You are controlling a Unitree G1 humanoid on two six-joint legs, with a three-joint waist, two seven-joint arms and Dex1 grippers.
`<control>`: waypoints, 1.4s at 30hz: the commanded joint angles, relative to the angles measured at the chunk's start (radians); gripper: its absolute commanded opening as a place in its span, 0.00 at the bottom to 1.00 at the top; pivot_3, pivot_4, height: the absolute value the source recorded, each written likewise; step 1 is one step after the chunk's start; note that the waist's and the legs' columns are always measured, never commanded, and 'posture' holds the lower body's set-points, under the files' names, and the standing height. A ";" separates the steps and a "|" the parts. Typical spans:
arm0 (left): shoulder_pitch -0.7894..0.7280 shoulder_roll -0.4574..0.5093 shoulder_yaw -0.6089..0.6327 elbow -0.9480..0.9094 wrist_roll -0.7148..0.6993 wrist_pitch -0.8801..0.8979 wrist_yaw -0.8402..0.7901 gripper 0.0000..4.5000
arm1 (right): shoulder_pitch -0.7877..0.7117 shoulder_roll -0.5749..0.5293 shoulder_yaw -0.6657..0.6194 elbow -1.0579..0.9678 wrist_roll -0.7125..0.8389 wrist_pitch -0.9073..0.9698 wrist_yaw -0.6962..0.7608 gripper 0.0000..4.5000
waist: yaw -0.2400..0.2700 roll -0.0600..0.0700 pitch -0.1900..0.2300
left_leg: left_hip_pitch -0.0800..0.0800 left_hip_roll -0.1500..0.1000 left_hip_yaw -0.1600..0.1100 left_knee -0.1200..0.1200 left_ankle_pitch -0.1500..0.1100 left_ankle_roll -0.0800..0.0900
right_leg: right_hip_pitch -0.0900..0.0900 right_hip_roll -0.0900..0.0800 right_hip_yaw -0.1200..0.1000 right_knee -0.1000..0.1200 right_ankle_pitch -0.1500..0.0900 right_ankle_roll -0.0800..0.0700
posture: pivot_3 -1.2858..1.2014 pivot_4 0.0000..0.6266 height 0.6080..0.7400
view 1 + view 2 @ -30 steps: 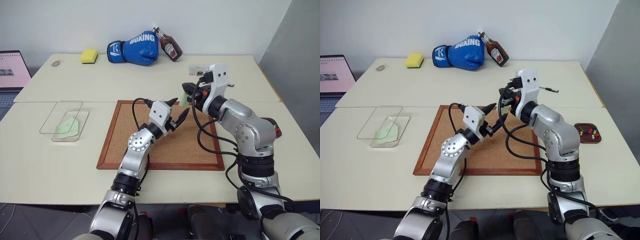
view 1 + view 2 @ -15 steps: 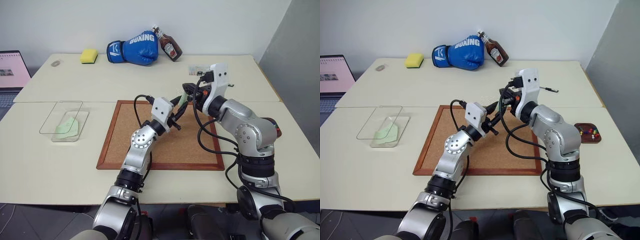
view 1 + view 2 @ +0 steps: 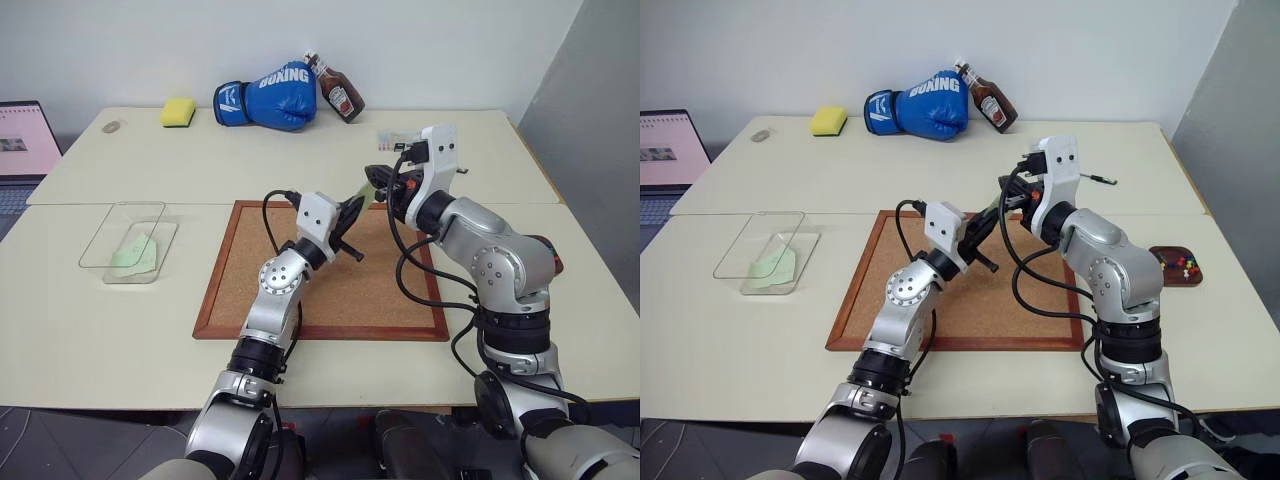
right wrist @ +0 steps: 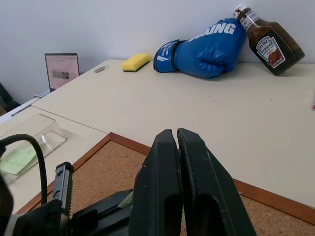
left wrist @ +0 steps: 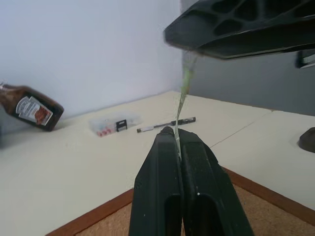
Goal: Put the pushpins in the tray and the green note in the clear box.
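Both pincers grip green note [image 5: 183, 93] mid-air above corkboard [image 3: 330, 290]: left pincer [image 5: 174, 132] clenched low, right pincer [image 4: 176, 133] clenched high. Risk: note tears unless right releases. Clear box [image 3: 105, 262] far at 9 o'clock.

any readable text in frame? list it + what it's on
"BOXING": white letters on the blue boxing glove.
Sauce bottle: label has "HEINZ" and a crest, other print too small to read.
Laptop screen: page content blurred, unreadable.
Small clear case by the pen: dark label, unreadable.
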 commanded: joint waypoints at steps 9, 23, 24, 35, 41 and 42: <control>-0.032 0.003 0.006 -0.025 -0.023 0.059 -0.015 0.01 | -0.017 -0.059 -0.074 -0.041 -0.010 -0.041 -0.033 0.00 | 0.000 0.000 0.000 | -0.001 0.000 0.000 0.000 0.000 0.000 | 0.000 0.000 0.000 -0.001 0.000 0.000 | 0.52 0.24 1.00; -0.049 0.146 -0.217 -0.359 -0.144 0.388 -0.454 0.01 | 0.402 -0.427 -0.351 0.046 -0.228 -0.158 -0.111 0.00 | 0.023 0.002 0.001 | -0.004 0.000 0.001 0.000 0.000 0.000 | -0.002 0.000 0.000 -0.004 0.000 0.000 | 0.52 0.24 1.00; -0.052 0.148 -0.221 -0.367 -0.148 0.401 -0.459 0.01 | 0.405 -0.431 -0.363 0.062 -0.219 -0.161 -0.104 0.00 | 0.023 0.002 0.001 | -0.004 0.000 0.001 0.000 0.000 0.000 | -0.001 0.000 0.000 -0.004 0.000 0.000 | 0.52 0.24 1.00; -0.029 0.167 -0.241 -0.415 -0.156 0.467 -0.490 0.01 | 0.382 -0.402 -0.382 0.204 -0.129 -0.200 -0.009 0.00 | -0.002 0.002 0.001 | 0.002 0.000 0.004 0.000 0.000 0.000 | 0.001 0.000 0.003 -0.001 0.000 0.001 | 0.52 0.24 1.00; -0.008 0.188 -0.235 -0.446 -0.161 0.490 -0.479 0.01 | 0.407 -0.368 -0.383 0.206 -0.135 -0.196 -0.044 0.00 | -0.001 0.002 0.001 | 0.001 0.000 0.003 0.000 0.000 0.000 | 0.001 0.000 0.003 -0.002 0.000 0.001 | 0.52 0.24 1.00; -0.005 0.189 -0.235 -0.451 -0.162 0.492 -0.478 0.01 | 0.411 -0.365 -0.382 0.206 -0.138 -0.199 -0.048 0.00 | 0.000 0.002 0.001 | 0.001 0.000 0.003 0.000 0.000 0.000 | 0.001 0.000 0.003 -0.002 0.000 0.001 | 0.52 0.24 1.00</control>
